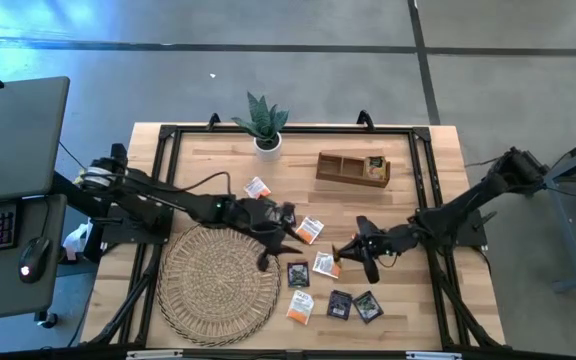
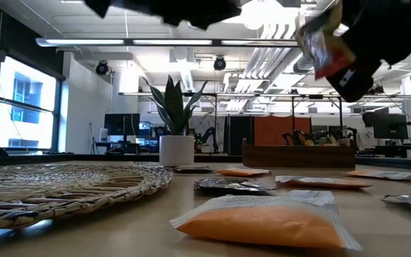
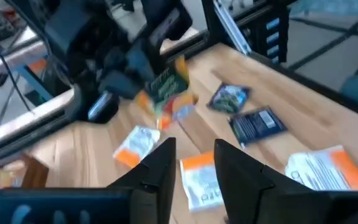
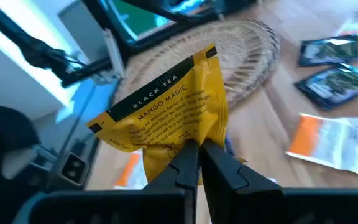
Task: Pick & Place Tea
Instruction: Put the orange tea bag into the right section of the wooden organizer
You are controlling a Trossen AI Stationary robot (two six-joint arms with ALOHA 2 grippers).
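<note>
Several flat square tea sachets lie loose on the wooden table, among them orange-and-white ones and dark ones. My right gripper hangs above them near the table's middle, shut on a yellow sachet printed "Black Tea Mango Magic". My left gripper is open and empty, hovering over an orange-and-white sachet by the woven mat's edge; in the high view this gripper shows left of the right one. My right gripper pinches the yellow sachet between its two fingers at one edge, near that edge's middle. The fingers point toward the table's left. The sachet is lifted clear of the table and sticks out beyond the fingertips, slightly creased at the pinch.
A big round woven mat covers the near left of the table. A brown wooden divided tray sits at the far side with something in its right compartment. A potted plant stands at the far edge. A black frame runs around the table.
</note>
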